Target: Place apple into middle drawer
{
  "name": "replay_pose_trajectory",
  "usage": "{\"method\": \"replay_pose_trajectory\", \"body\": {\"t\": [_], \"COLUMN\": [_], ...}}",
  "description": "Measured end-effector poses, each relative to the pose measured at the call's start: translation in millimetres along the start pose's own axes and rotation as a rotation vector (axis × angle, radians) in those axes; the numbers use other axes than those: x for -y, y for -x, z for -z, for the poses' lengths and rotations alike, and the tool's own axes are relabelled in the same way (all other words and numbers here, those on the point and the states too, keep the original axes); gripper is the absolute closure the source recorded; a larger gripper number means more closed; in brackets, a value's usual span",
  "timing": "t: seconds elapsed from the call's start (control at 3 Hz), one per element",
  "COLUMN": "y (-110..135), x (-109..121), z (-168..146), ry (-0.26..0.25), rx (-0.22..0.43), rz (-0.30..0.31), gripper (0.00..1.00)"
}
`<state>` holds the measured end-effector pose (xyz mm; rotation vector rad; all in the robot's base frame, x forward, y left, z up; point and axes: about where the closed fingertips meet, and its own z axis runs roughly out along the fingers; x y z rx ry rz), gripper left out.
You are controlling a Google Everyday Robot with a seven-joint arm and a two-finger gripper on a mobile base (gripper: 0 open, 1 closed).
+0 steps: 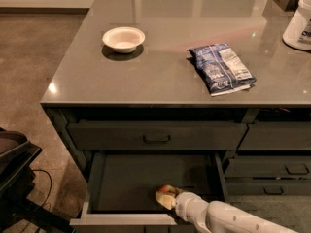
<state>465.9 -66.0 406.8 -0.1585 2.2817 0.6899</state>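
The middle drawer (127,179) is pulled open below the counter, with its flat dark bottom showing. The red apple (167,189) sits low in the drawer near its front right, just behind the grey front. My gripper (165,197) reaches in from the lower right on a white arm (228,220) and is opening around the apple. I cannot tell whether the apple rests on the drawer bottom. Most of the apple is hidden by the fingers.
A white bowl (123,38) and a blue snack bag (222,68) lie on the grey counter (160,86). A white container (299,21) stands at the far right. The shut top drawer (156,136) is above, narrower drawers (272,169) to the right, dark equipment (14,174) on the floor at left.
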Motion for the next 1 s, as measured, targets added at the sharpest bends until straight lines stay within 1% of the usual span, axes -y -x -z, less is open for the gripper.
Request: {"method": "replay_pose_trajectory", "body": {"t": [0.33,0.67,1.0], "y": [0.0,0.0,0.0], "x": [0.0,0.0,-0.1], "z": [0.0,0.0,0.0], "ry": [0.0,0.0,0.0], "rx": [0.0,0.0,0.0], "rz": [0.0,0.0,0.0], "gripper": [0.13,0.0,0.0]}}
